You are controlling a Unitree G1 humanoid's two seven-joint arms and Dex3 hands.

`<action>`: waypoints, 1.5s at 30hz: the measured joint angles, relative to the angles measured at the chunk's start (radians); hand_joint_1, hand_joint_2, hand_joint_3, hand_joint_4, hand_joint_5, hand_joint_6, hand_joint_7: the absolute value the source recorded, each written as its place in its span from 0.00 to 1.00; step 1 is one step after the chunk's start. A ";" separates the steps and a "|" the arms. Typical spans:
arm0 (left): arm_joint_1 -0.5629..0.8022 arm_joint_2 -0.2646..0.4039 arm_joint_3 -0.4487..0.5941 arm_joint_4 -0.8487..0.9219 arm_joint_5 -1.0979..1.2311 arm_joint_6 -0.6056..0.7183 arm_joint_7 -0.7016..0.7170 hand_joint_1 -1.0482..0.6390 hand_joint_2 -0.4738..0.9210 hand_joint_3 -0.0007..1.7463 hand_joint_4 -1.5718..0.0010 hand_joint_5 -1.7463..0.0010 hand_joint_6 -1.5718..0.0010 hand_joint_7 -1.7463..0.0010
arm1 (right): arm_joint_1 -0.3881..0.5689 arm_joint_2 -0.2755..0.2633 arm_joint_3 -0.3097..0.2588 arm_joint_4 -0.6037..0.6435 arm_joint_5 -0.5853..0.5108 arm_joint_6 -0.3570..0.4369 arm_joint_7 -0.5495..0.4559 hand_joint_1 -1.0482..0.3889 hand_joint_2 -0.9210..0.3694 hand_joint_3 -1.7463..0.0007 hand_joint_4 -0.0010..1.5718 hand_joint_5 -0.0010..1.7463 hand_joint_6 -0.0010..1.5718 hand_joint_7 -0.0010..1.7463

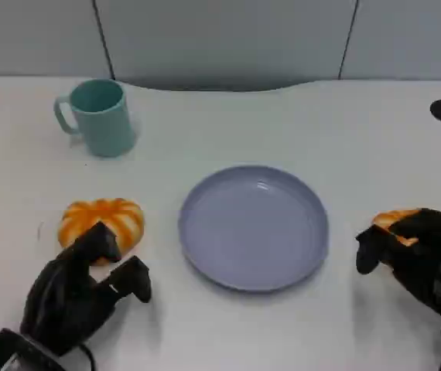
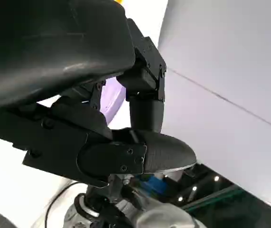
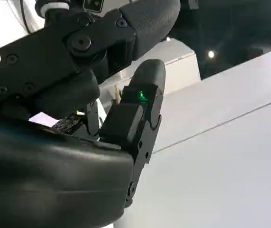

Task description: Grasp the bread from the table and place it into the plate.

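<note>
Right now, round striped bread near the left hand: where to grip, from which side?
Probably from above, across the bread's low domed sides. It lies flat on the table, with bare table on its far and outer sides. The left hand sits at its near edge, holding nothing.

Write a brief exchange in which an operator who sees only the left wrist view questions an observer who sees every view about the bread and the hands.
Operator: Where is the bread?
Observer: An orange bun lies on the table, left of the plate and just ahead of the left hand.
Operator: What is the right hand doing?
Observer: The right hand curls over another orange piece to the right of the plate. I cannot tell whether it grips it.
</note>
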 measured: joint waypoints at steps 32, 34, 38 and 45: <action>-0.104 -0.014 -0.039 0.106 0.090 -0.139 0.019 0.11 1.00 0.22 0.65 0.06 0.64 0.20 | 0.133 0.026 0.005 -0.178 0.029 -0.035 -0.048 0.38 0.07 1.00 0.49 0.74 0.76 0.09; -0.089 -0.015 -0.044 0.075 0.116 -0.169 0.036 0.17 1.00 0.10 0.77 0.27 0.77 0.44 | 0.131 0.027 0.009 -0.178 0.029 -0.033 -0.049 0.39 0.08 1.00 0.50 0.74 0.76 0.09; -0.015 -0.020 -0.059 -0.172 0.246 -0.469 0.144 0.19 1.00 0.06 0.86 0.41 0.80 0.62 | 0.126 0.028 0.012 -0.174 0.030 -0.014 -0.049 0.39 0.08 1.00 0.51 0.74 0.76 0.09; -0.137 0.148 -0.053 -0.222 0.778 -0.834 0.611 0.10 1.00 0.03 0.98 0.68 0.79 0.93 | 0.095 0.033 0.019 -0.146 0.029 -0.013 -0.061 0.39 0.08 1.00 0.50 0.74 0.76 0.09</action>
